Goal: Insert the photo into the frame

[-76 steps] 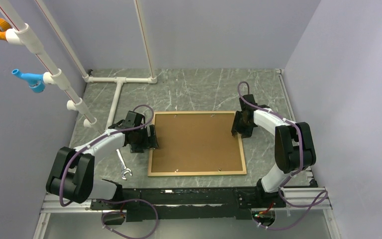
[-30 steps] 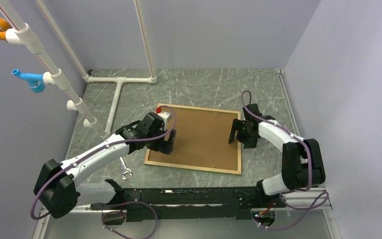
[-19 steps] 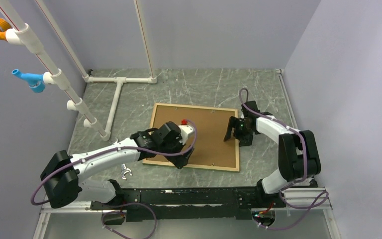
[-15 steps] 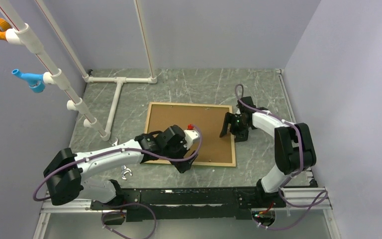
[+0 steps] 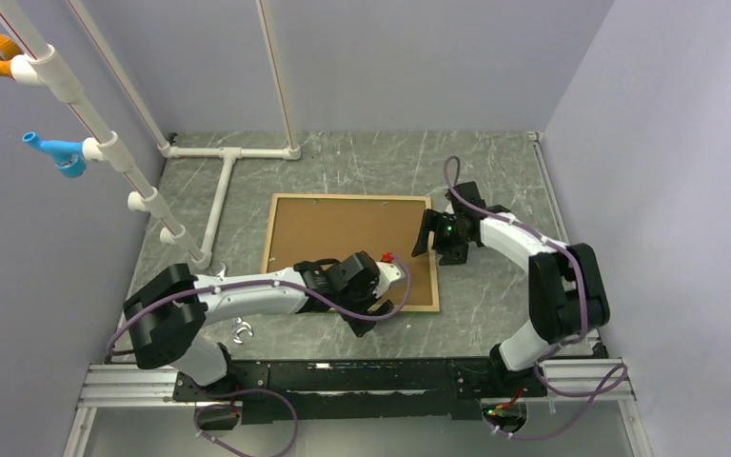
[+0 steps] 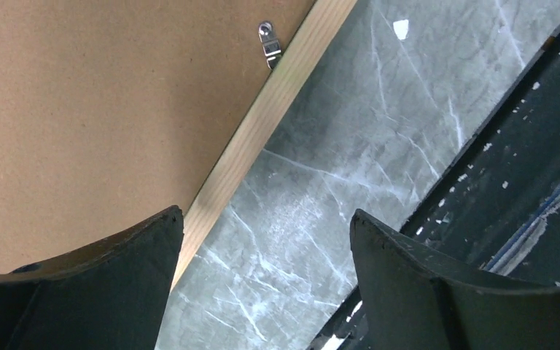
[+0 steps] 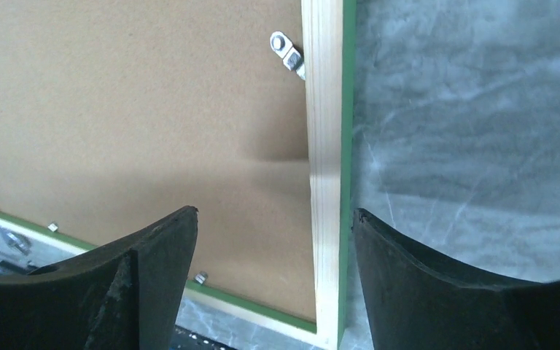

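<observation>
Now the frame (image 5: 347,197) lies back-up: tan wood border, green outer edge, brown backing board (image 5: 343,238); left gripper (image 6: 266,219) and right gripper (image 7: 275,215) gape empty.

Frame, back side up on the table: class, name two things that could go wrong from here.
1. The frame lies flat on the table. The open left gripper and right gripper straddle its edges and may push it rather than grip it.
2. The right gripper might snag the clip beside the border.

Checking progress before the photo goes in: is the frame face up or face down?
Face down: the frame lies flat, brown backing board and metal clip facing up.
</observation>
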